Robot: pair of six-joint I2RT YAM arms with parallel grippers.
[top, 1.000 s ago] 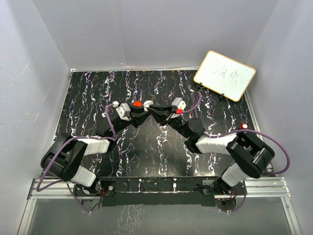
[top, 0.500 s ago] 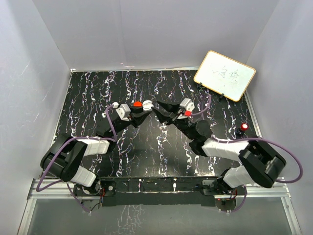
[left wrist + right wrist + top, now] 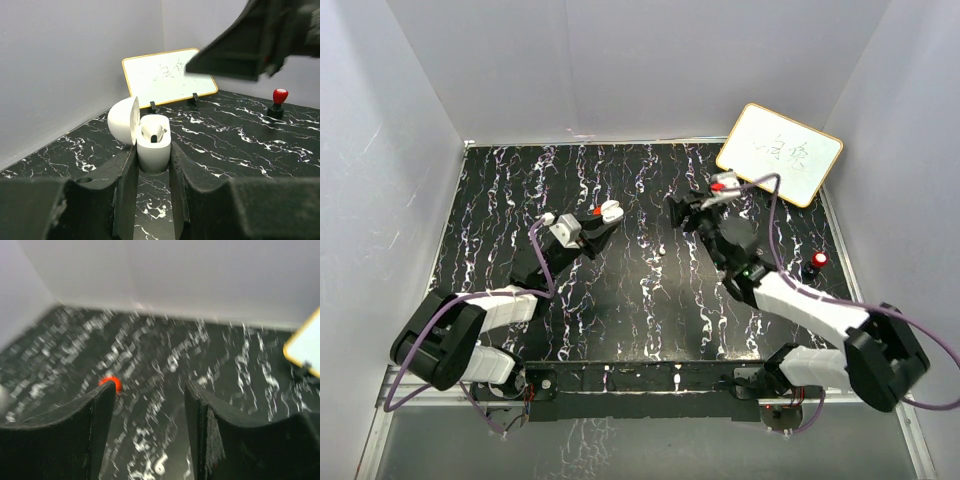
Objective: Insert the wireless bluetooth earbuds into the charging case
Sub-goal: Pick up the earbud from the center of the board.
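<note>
Pinch earbud (image 3: 279, 100), likely light and slick, with open, empty right claw (image 3: 150, 407); steady case (image 3: 150, 142) in clamped left claw (image 3: 153, 157).

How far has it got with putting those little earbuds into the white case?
About halfway, it seems. Done: one earbud looks seated in the open charging case. In hand: the left gripper is shut on that case, while the right gripper is open and empty. Left: the second earbud lies near the middle of the table, waiting to be fetched and inserted.
</note>
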